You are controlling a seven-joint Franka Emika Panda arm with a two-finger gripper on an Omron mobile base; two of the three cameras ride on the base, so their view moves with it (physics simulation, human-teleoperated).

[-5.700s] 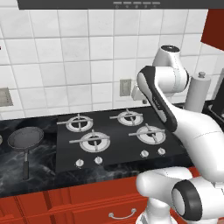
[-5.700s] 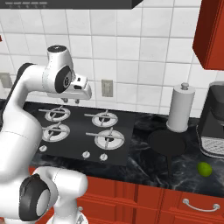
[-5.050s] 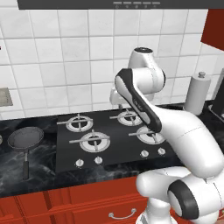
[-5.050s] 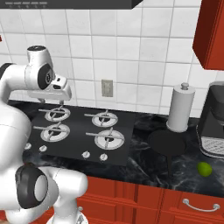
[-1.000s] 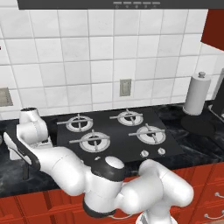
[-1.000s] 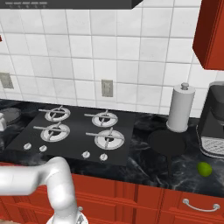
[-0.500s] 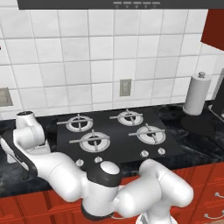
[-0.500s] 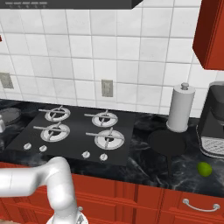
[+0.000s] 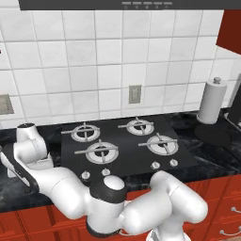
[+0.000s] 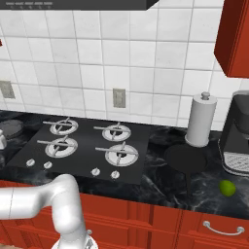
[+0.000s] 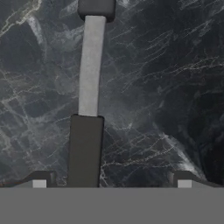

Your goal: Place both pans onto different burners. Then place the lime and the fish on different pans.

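The grey-black pan's long handle (image 11: 87, 109) lies on the dark marble worktop (image 11: 162, 87) in the hand view, between the spread pincer (image 11: 111, 179) tips. Right base view adds one black pan (image 10: 186, 158), one lime (image 10: 227, 187) nearby, and four burners (image 10: 121, 154).

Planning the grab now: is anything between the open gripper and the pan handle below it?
Nothing visible. In the hand view the pan handle lies on bare dark counter, running up between the open gripper's fingertips, closer to one of them.
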